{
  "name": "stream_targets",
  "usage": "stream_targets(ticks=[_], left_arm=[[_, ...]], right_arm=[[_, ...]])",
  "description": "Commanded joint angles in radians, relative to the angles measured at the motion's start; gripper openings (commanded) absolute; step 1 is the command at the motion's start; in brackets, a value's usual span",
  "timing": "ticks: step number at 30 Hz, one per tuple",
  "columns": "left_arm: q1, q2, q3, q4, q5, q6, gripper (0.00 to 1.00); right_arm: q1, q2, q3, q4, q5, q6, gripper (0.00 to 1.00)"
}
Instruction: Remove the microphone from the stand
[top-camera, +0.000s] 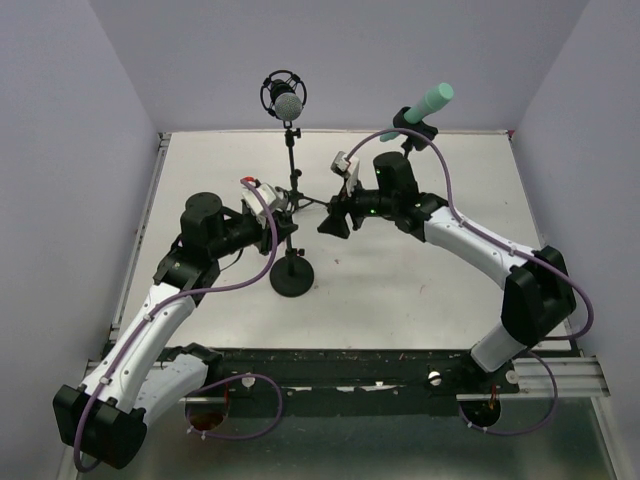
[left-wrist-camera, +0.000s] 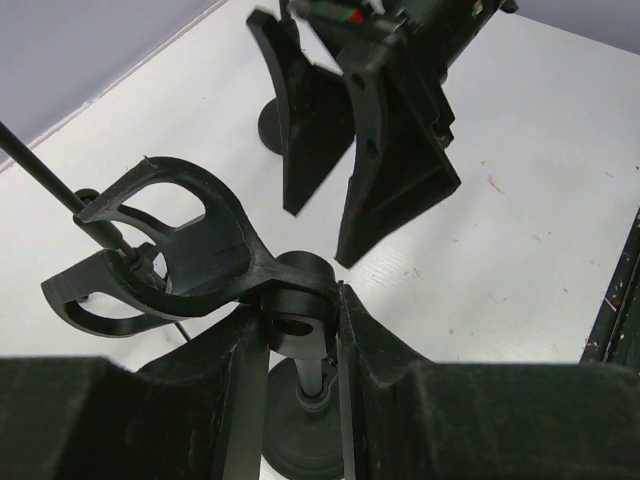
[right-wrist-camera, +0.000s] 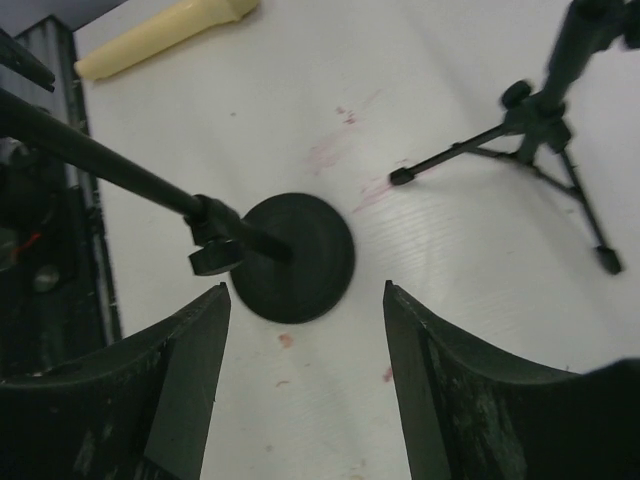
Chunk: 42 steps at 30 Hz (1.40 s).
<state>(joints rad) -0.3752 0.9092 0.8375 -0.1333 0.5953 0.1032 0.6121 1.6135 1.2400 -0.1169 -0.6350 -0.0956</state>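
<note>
White desk, seen from above. Near its centre is a round-base stand w/ a thin upright pole. L arm reaches in from approx 8 o'clock. L jaws are clenched on the stand's black swivel joint, just under the fork-shaped clip. In the L wrist view the clip leans off toward 9 o'clock and is empty.

R arm comes in from approx 4 o'clock. R jaws are released, spread wide and gripping nothing. They hang over the desk at approx 1 o'clock from the stand's base, near the clip but apart from it.

In the R wrist view a pale yellow mic lies flat on the desk at 11 o'clock from the base, well apart from the stand and both jaws.

At 12 o'clock from the round-base stand is a tripod stand. On top, a black mic w/ silver head sits in a ring mount. At the back, approx 1 o'clock, a mint-green mic sits tilted in a holder.
</note>
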Motion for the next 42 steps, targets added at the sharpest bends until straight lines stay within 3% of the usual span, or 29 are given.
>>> stream_targets(ticks=[1, 11, 20, 30, 42], left_arm=[[0.004, -0.052, 0.002, 0.064, -0.014, 0.015, 0.00], [0.004, -0.055, -0.008, 0.096, -0.003, 0.004, 0.00], [0.004, -0.061, -0.025, 0.100, -0.008, -0.003, 0.00], [0.002, -0.043, -0.015, 0.120, -0.005, -0.002, 0.00], [0.004, -0.041, -0.025, 0.123, -0.008, -0.003, 0.00]], right_arm=[[0.002, 0.104, 0.108, -0.210, -0.258, 0.183, 0.67], [-0.018, 0.220, 0.042, 0.035, -0.457, 0.477, 0.65], [-0.018, 0.335, 0.084, 0.151, -0.476, 0.597, 0.59], [0.003, 0.381, 0.088, 0.220, -0.572, 0.596, 0.56], [0.008, 0.401, 0.084, 0.318, -0.609, 0.640, 0.37]])
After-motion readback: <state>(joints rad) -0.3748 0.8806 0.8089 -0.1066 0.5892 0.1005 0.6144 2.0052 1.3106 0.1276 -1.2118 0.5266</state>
